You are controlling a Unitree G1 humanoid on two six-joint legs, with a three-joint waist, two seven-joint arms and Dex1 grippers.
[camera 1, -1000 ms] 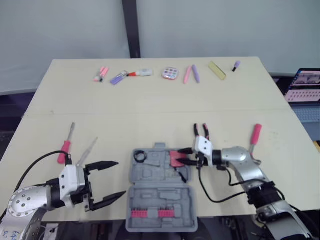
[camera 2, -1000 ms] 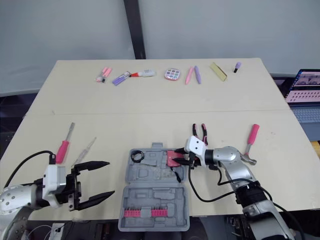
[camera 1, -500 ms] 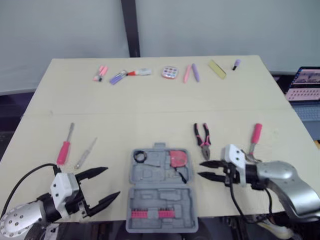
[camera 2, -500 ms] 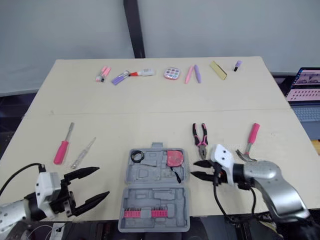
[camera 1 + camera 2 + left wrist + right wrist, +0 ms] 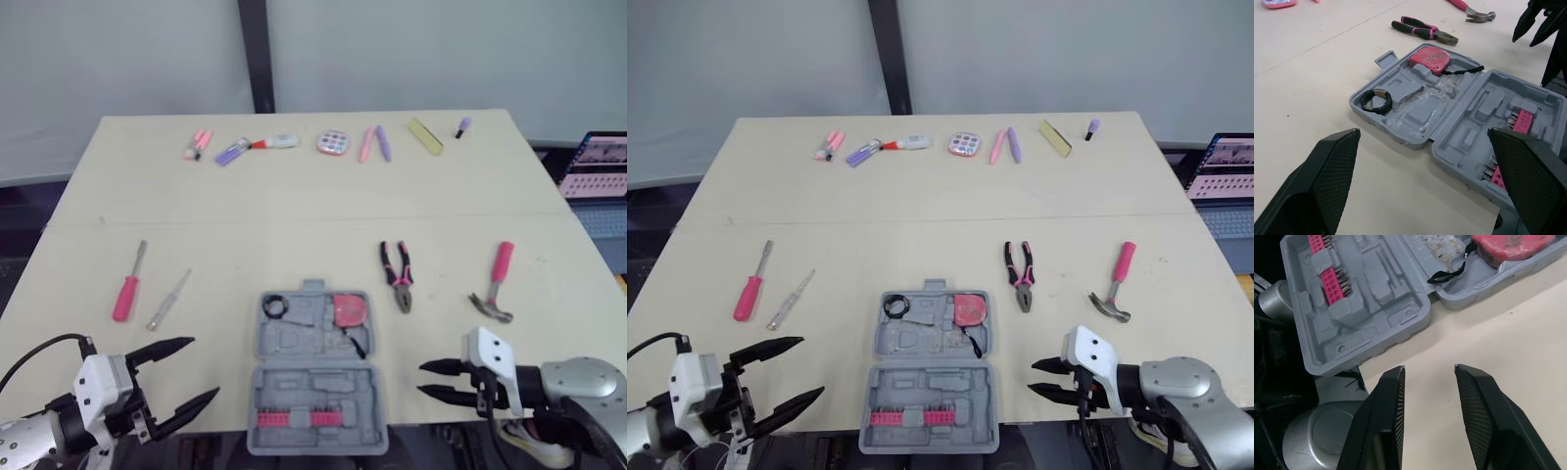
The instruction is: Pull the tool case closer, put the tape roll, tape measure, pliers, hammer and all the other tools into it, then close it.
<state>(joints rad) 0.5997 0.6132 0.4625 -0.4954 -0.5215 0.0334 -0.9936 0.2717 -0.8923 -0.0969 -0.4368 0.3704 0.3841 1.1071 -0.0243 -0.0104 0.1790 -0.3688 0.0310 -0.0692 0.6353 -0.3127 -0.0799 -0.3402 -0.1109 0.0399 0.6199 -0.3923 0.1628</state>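
Observation:
The grey tool case (image 5: 294, 377) lies open at the table's front edge, its lid half with pink bits (image 5: 1327, 274) nearest me. In the far half sit a black tape roll (image 5: 274, 305) and a pink tape measure (image 5: 349, 310). Pink-handled pliers (image 5: 397, 276) and a pink-handled hammer (image 5: 495, 282) lie to the case's right. A pink screwdriver (image 5: 127, 284) and a clear one (image 5: 168, 300) lie to its left. My left gripper (image 5: 204, 368) hangs open and empty at the front left of the case. Beside the case's front right, my right gripper (image 5: 421, 378) is open and empty.
Pens, markers, a round palette (image 5: 333, 143) and a yellow block (image 5: 425, 136) line the table's far edge. A laptop (image 5: 596, 166) stands off the table's right side. Bare tabletop (image 5: 294, 225) stretches between the tools and the far row.
My right gripper let go of the tape measure in the case and drew back to the front right edge. The left gripper also drew back toward the front edge.

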